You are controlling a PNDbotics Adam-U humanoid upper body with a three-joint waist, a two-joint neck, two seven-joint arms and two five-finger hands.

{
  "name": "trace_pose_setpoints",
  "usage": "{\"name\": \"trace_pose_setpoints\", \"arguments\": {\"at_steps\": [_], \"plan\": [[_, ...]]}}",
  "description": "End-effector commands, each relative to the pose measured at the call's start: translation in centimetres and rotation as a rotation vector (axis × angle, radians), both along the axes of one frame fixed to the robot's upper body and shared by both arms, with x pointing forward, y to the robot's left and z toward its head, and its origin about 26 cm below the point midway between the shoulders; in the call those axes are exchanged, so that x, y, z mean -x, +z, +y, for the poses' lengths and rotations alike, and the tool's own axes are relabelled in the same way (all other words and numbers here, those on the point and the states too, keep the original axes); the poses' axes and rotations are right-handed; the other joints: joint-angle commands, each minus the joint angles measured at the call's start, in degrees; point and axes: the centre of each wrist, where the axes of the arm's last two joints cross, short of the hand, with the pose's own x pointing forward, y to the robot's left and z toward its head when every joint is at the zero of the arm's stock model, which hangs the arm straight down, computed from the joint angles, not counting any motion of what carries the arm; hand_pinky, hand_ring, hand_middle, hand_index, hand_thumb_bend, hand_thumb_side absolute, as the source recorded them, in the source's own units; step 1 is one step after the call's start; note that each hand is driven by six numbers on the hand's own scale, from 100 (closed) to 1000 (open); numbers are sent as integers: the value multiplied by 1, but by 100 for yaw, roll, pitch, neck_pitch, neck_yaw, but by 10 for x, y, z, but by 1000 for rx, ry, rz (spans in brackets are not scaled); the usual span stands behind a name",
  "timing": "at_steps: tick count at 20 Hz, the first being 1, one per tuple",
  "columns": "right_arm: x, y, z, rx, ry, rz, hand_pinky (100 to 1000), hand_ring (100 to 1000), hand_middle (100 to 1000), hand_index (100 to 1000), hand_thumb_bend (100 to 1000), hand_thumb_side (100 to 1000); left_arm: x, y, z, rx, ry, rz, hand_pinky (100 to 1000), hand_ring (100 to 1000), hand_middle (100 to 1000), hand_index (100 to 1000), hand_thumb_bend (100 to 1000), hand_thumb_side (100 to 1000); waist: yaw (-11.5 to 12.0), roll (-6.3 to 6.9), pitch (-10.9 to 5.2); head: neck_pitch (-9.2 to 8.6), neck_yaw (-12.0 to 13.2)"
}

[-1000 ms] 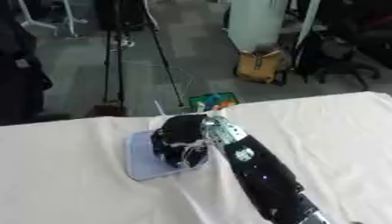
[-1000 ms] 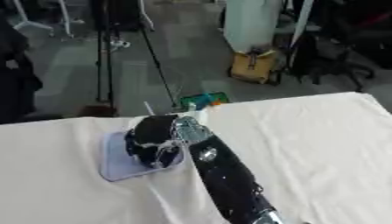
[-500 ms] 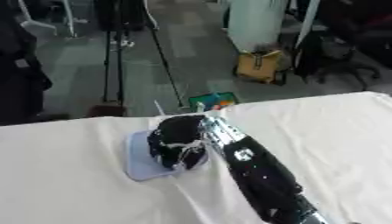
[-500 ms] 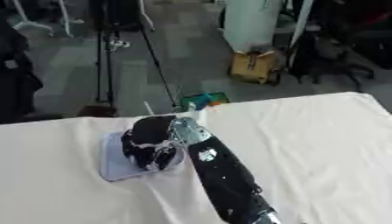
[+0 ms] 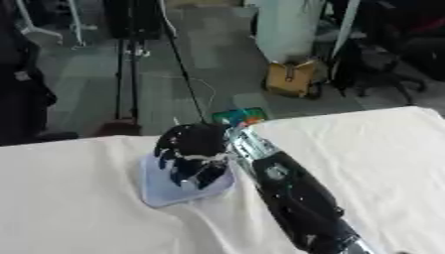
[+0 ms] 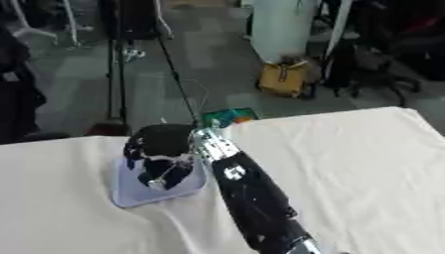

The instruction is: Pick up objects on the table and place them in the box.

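A shallow pale lavender box (image 5: 165,191) lies on the white tablecloth, left of centre. My right hand (image 5: 193,149) hangs over it, the black arm coming in from the lower right. Its fingers (image 5: 206,174) point down into the box, spread and relaxed, and hold nothing that I can make out. The thumb shows below the fingers over the box. A green bin with teal and orange things stands on the floor beyond the table's far edge, behind the hand. My left hand is out of sight.
The white cloth (image 5: 374,149) stretches wide to the right and left of the box. Beyond the far edge are a tripod (image 5: 130,59), a yellow box on the floor (image 5: 291,79) and chairs.
The right hand has shifted slightly left over the box; its fingers still hang down into it. The box has not moved.
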Motion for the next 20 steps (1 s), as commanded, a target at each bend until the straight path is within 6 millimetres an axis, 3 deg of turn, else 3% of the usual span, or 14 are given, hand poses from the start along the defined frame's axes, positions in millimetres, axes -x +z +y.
{"name": "trace_pose_setpoints", "arguments": {"at_steps": [1, 11, 15, 20], "plan": [[4, 24, 3, -10, 24, -72, 959, 941, 850, 805, 100, 498, 3, 4, 3, -4, 6, -13, 1000, 1000, 1000, 904, 100, 1000, -10, 1, -200, 14, 19], [4, 28, 1, -26, 33, -99, 961, 951, 873, 828, 100, 467, 3, 2, 6, -4, 21, -5, 1000, 1000, 1000, 903, 100, 1000, -125, 10, -336, 191, 109], [10, 40, 1, -83, 77, -129, 964, 957, 882, 840, 100, 430, 4, -1, 9, -6, 37, 7, 1000, 1000, 1000, 903, 100, 1000, -220, 21, -446, 382, 296], [26, 55, -2, -162, 153, -170, 959, 954, 884, 891, 100, 460, 5, -4, 11, -10, 51, 19, 998, 1000, 1000, 903, 100, 997, -349, 48, -619, 641, 670]]}}
